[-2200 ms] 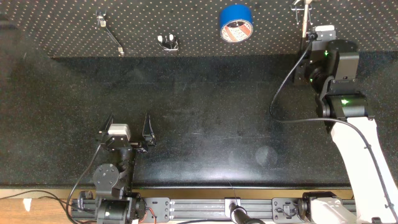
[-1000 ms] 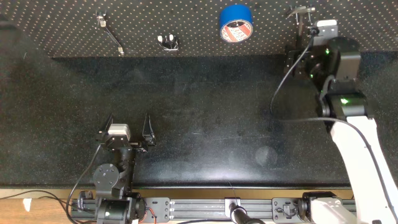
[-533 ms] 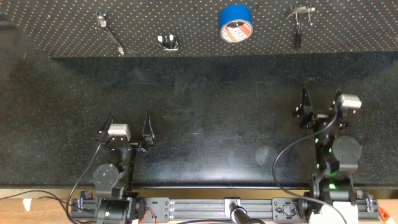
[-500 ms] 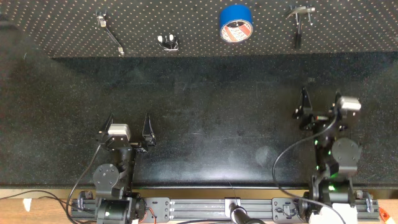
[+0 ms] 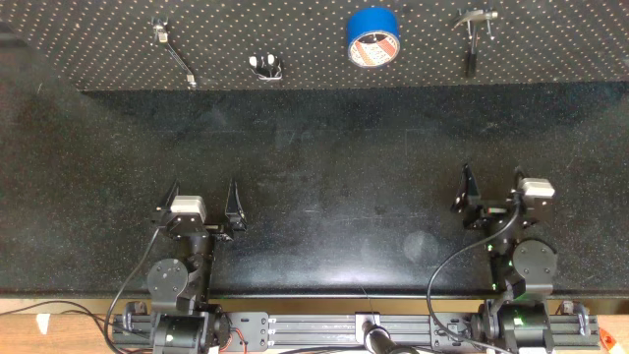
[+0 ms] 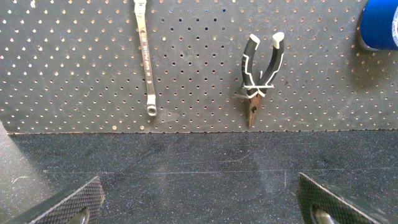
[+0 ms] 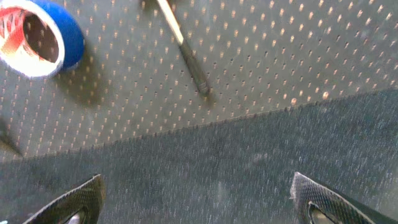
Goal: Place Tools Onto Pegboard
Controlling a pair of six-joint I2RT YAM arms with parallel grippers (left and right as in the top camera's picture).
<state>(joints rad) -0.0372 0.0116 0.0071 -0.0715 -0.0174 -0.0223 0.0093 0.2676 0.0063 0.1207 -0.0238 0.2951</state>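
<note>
Several tools hang on the pegboard (image 5: 295,25) at the far side: a wrench (image 5: 174,52) (image 6: 144,59), pliers (image 5: 265,66) (image 6: 258,78), a blue tape roll (image 5: 373,37) (image 7: 40,37) and a hammer (image 5: 473,37) (image 7: 185,56). My left gripper (image 5: 204,200) stands open near the front left of the black mat, nothing between its fingers (image 6: 62,202). At the front right my right gripper (image 5: 491,190) is open too, holding nothing, with its fingers (image 7: 68,202) wide apart and facing the pegboard.
The black mat (image 5: 324,167) runs bare between the pegboard and both arm bases. A rail (image 5: 354,324) with cables lies along the front edge.
My right arm let go of the hammer on the pegboard, pulled back from the far right and now rests low at the front right. The left arm has not moved.
</note>
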